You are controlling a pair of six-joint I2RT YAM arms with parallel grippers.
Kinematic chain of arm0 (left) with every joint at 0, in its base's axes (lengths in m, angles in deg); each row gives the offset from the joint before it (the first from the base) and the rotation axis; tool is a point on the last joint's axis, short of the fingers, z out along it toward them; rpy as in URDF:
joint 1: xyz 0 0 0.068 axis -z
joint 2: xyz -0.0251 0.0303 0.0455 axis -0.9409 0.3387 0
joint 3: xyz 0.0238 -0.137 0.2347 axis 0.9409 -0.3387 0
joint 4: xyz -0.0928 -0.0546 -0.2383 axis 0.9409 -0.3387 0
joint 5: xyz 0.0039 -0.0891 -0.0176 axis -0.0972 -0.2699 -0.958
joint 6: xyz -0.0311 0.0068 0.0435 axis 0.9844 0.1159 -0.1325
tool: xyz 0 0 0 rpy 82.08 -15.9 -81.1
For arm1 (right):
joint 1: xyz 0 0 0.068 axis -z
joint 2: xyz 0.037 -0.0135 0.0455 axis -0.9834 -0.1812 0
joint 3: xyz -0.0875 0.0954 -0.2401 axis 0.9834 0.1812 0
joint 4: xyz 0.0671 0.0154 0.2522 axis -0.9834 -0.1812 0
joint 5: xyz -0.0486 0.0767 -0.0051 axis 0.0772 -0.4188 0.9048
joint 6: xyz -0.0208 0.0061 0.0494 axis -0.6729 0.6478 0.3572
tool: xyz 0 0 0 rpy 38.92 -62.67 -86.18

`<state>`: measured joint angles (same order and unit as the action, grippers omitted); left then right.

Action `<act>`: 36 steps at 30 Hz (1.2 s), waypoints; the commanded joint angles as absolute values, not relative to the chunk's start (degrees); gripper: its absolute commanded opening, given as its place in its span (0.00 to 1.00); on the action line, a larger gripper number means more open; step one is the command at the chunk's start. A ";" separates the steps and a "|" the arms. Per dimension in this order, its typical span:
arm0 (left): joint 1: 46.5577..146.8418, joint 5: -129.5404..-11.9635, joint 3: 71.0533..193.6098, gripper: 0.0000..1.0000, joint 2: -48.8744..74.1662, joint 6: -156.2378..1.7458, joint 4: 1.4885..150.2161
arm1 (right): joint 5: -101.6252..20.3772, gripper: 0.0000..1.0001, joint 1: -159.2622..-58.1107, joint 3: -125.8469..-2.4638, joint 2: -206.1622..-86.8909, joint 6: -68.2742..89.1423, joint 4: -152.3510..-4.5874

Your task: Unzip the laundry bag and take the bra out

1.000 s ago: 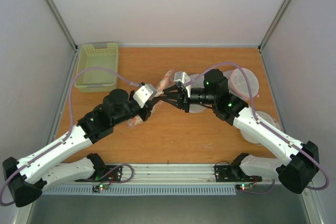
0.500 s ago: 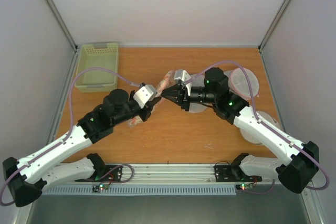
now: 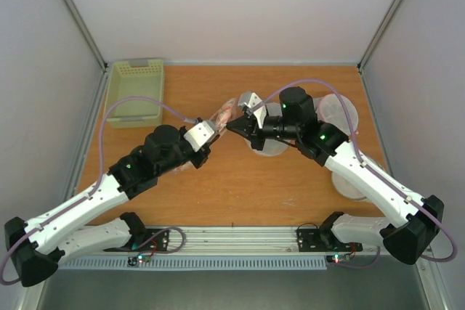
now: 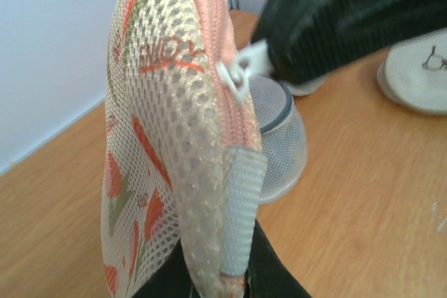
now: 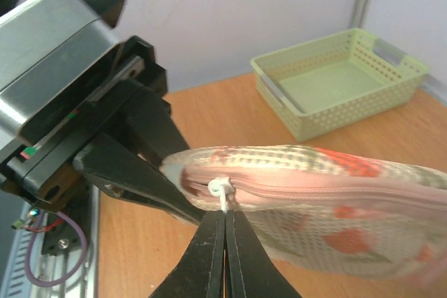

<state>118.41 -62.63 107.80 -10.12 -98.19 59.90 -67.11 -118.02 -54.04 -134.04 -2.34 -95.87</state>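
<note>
Pink-trimmed laundry bag [image 5: 314, 179] is zipped shut; left jaws clamp its end, right jaws pinch closed, seemingly on the zip pull [image 5: 221, 188]. Next: draw it along.

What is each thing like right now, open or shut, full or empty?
bag: zipped shut, held up on edge.
zip pull: pinched, at the end of the zip.
left gripper: shut on the bag.
right gripper: shut on the zip pull.
basket: empty, upright.
</note>
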 commanded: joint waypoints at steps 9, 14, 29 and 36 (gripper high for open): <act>118.39 -63.17 103.41 0.01 -16.71 -109.19 59.24 | -56.93 0.01 -112.10 -59.86 -133.56 -8.21 -106.62; 118.29 -64.07 101.01 0.01 -18.36 -112.23 60.91 | -62.40 0.01 -111.77 -59.66 -134.20 -8.75 -107.62; 118.36 -72.93 95.85 0.99 -8.29 -100.30 70.79 | -63.63 0.01 -112.15 -47.52 -135.22 -0.42 -100.21; 118.39 -76.16 104.47 0.99 -11.89 -91.15 62.11 | -63.85 0.01 -112.74 -48.85 -135.26 1.60 -100.34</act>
<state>118.32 -72.73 97.29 -9.75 -98.52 63.86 -63.40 -112.18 -46.67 -135.99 -0.83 -103.89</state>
